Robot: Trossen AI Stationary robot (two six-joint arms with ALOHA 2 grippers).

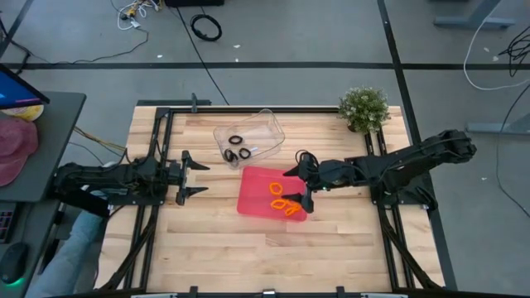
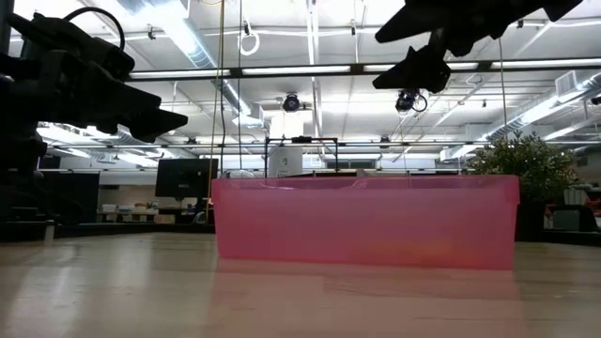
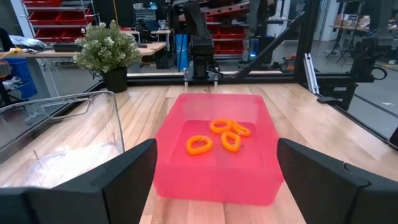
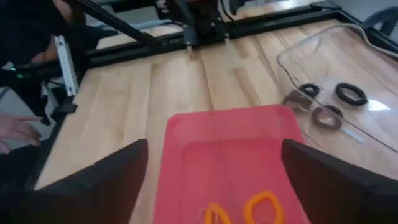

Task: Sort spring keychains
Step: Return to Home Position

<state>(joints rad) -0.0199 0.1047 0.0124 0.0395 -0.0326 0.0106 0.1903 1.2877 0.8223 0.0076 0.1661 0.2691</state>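
Right gripper (image 1: 296, 189), jaws wide, hangs over the tray (image 1: 251, 192); a low retreat could clip its rim. Left gripper (image 1: 197, 179) waits, wide.

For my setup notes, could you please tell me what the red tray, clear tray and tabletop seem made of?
Red tray: likely translucent plastic, smooth; light glows through its walls.
Clear tray: probably transparent plastic; the wood shows through.
Tabletop: apparently jointed light wood, with visible grain and seams.

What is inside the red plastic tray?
Four orange coiled keychains lie clustered on the floor of the red plastic tray; no black ones show. From above, the right gripper hides part of its edge.
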